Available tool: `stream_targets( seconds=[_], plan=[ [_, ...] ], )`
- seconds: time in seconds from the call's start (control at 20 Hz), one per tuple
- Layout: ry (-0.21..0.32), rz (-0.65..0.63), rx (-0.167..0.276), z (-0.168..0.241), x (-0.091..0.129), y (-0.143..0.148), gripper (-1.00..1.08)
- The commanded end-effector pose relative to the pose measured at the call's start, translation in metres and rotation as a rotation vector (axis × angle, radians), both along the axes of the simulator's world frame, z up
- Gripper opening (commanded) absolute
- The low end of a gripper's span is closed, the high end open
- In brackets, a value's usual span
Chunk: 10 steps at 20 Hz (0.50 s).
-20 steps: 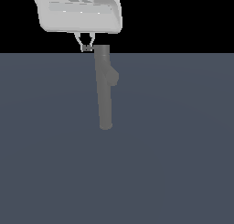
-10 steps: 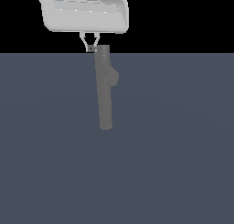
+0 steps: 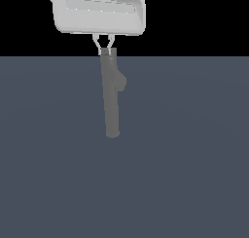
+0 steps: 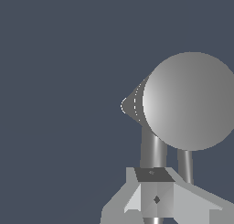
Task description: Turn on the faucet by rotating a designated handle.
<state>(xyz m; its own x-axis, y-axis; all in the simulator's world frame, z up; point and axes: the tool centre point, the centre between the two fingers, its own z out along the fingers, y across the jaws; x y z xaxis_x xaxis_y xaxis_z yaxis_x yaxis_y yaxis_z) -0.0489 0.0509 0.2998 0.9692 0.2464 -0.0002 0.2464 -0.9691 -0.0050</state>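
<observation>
We see the faucet (image 3: 111,98) as a plain matte grey column standing on the dark slate desk (image 3: 194,174), its short stubby spout (image 3: 120,81) branching off the upper part of the column on the exterior view's right. Directly above the column's top sits the big white body of the arm's hand, and the tool (image 3: 106,51) hangs from it with its two thin fingers (image 3: 100,46) converging just at the column's crown. The fingertips stand close together, with only a narrow gap between them, and appear to reach the very top of the faucet; we cannot tell whether they are clenched on anything.

In the wrist view we look down on the faucet's round top (image 4: 189,102), with the spout (image 4: 132,104) poking out beside it. Below that top, two slim silvery rods run towards the tool (image 4: 155,198); one may be the handle (image 4: 153,150), but we cannot say which.
</observation>
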Motion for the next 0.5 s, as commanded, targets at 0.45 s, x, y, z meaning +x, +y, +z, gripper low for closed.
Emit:
stream_targets(
  seconds=[0.45],
  plan=[
    [0.018, -0.01, 0.002, 0.0, 0.015, -0.03, -1.0]
  ],
)
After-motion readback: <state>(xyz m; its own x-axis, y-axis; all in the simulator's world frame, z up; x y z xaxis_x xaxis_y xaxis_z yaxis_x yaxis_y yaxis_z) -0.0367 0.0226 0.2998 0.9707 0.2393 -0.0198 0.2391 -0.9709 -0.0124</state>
